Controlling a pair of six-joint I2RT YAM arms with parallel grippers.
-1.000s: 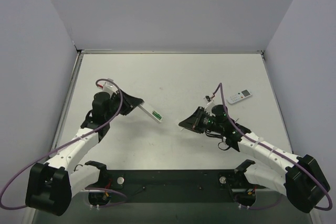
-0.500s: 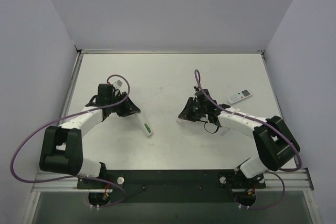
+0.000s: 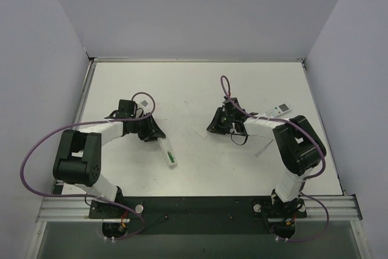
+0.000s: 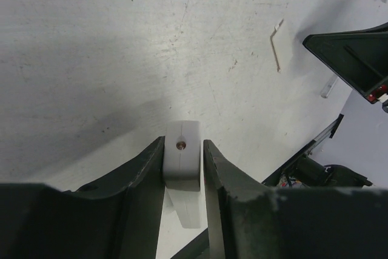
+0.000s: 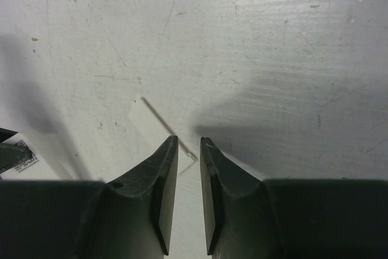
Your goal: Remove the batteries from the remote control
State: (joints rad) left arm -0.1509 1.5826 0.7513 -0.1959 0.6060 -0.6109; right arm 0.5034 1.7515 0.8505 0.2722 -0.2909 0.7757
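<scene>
The left claw [image 4: 182, 150] pinched one end of the remote [image 3: 165, 145]. The batteries [image 3: 172, 159] showed only as green at its far end. The right claw [image 5: 188, 144] was nearly pressed together; whether it held anything, I could not tell. The cells were probably light, stiff and slick, best pinched across the middle.

White table [image 3: 188, 86]: far remote [image 3: 277, 110], thin stick [image 3: 262, 148]

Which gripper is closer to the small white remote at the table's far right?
Right. The right gripper sits left of the small white remote; the left gripper is across the table, clamped on a green-marked remote.
</scene>
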